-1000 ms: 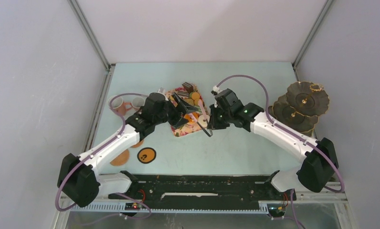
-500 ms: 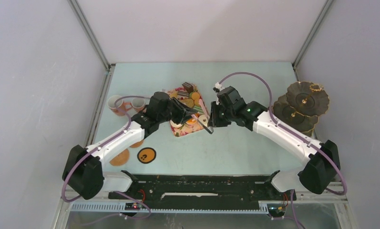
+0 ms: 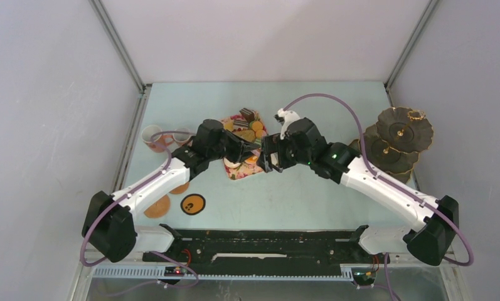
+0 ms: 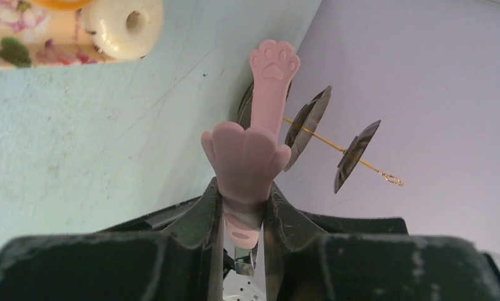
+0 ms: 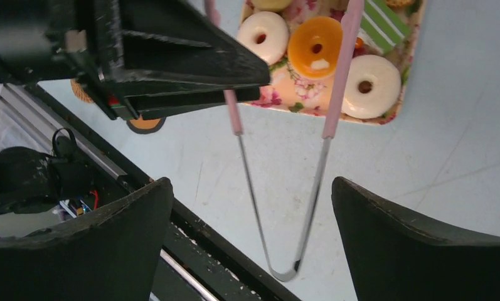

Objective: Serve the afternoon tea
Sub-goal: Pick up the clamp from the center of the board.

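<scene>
**Tongs in the left grip, nothing served yet**

At the far left of the desk (image 3: 310, 194) two pink-orange mugs (image 3: 152, 135) stand upright side by side. What they hold I cannot tell, and I cannot make out a grey one. Nearer the arm bases lie round coasters (image 3: 192, 204), apart from the mugs and with nothing on them.

The left end effector (image 4: 244, 200) is closed on the pink tongs (image 4: 247, 160), whose paw-shaped tips stick out ahead of its fingers. Just beside it sits the floral tray (image 5: 285, 91), which carries the treats. At its near end are two white donuts (image 5: 261, 34), an orange donut (image 5: 316, 47) and a green-striped cake slice (image 5: 385, 28). Biscuits and more slices lie at the far end.

The right end effector (image 5: 250, 188) gapes wide. Its fingers stand on either side of the tongs' metal hinge end and touch neither arm. At the far right stands the dark three-tier stand (image 3: 394, 135), well apart from the tray, with its plates bare as far as the top view shows.

My reading is that this is the tool-handling step and that serving proper has not begun. Next, the right arm should back off without snagging the hinge. The left arm should then bring the paw tips over one treat and squeeze. The stand lies on the far side from the left arm, so carrying a treat there may be a stretch.
</scene>
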`<action>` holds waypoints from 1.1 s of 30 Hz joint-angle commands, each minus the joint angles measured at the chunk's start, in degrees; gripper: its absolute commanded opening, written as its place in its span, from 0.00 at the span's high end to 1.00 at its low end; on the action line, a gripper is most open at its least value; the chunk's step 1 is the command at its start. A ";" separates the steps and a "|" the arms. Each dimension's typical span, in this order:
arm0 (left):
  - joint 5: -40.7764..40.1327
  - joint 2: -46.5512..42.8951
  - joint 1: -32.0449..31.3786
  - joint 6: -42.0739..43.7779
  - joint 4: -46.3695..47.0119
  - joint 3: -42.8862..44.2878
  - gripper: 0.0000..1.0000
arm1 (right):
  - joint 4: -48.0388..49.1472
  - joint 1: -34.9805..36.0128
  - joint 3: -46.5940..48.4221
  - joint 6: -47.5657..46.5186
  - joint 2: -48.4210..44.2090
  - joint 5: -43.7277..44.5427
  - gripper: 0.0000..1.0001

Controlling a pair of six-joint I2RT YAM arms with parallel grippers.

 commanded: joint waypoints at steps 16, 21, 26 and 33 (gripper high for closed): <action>2.56 -6.61 0.59 -15.42 -0.27 -4.47 1.00 | 8.61 6.58 -3.20 0.08 2.99 11.27 0.28; 2.97 -6.73 0.80 -15.11 -1.20 -4.51 1.00 | 8.34 6.78 -3.26 1.53 3.62 11.39 0.30; 3.46 -6.62 0.80 -14.65 -1.81 -4.65 1.00 | 9.04 6.95 -3.28 1.38 4.75 11.55 0.44; 3.37 -6.91 1.13 -14.15 -1.81 -4.83 0.95 | 9.53 6.91 -3.27 2.20 4.93 11.34 0.54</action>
